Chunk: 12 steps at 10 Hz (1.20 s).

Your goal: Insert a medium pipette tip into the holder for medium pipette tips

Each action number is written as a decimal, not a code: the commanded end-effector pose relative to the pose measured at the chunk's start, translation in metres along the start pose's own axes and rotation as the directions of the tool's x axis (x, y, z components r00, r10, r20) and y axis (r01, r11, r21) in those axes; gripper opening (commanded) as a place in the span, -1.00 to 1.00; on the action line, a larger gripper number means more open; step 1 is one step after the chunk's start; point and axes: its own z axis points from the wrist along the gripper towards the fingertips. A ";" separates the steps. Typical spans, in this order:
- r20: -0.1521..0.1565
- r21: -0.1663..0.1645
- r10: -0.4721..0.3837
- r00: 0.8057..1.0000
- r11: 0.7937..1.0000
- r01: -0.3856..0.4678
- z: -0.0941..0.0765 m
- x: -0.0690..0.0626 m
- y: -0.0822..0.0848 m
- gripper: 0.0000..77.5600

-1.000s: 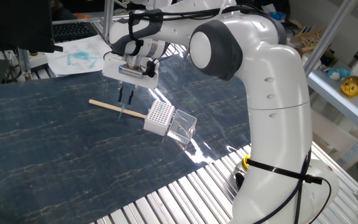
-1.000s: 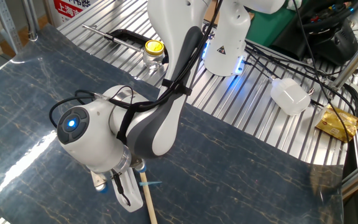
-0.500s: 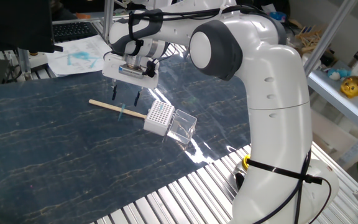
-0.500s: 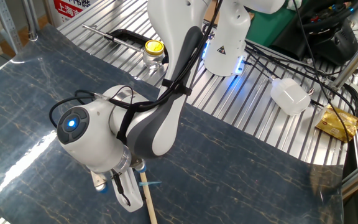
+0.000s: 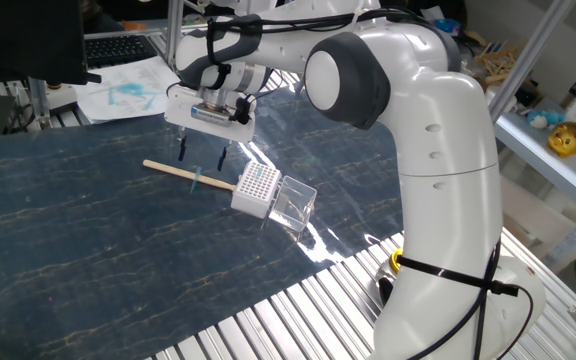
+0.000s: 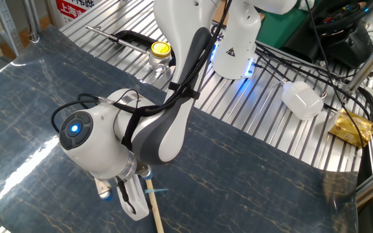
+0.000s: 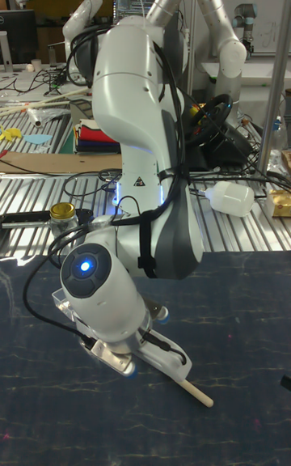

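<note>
Fingers [image 5: 201, 153] spread apart above medium pipette tip [image 5: 198, 181] on wooden stick [image 5: 183, 174], holder [image 5: 256, 188] beside

The claw [image 5: 201, 152] is seen with its fingers [image 5: 182, 148] spread partway apart, whereas a second ago they stood close together. The opening is not yet complete; the fingers are still moving apart.

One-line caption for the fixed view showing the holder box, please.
Open gripper hovers above the medium pipette tip lying across the wooden stick, beside the holder.
</note>
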 end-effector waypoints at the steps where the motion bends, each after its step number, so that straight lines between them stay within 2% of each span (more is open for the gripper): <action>1: -0.037 -0.016 0.025 0.999 1.000 -0.025 0.006 0.003 -0.005 1.00; 4: -0.046 -0.025 0.026 0.999 0.999 -0.027 0.007 0.003 -0.006 1.00; 5: -0.066 -0.048 0.023 0.998 0.998 -0.026 0.008 0.004 -0.006 1.00; 8: -0.078 -0.061 0.029 0.997 0.998 -0.034 0.010 0.004 -0.007 1.00; 12: -0.075 -0.059 0.037 0.996 0.997 -0.041 0.011 0.004 -0.007 1.00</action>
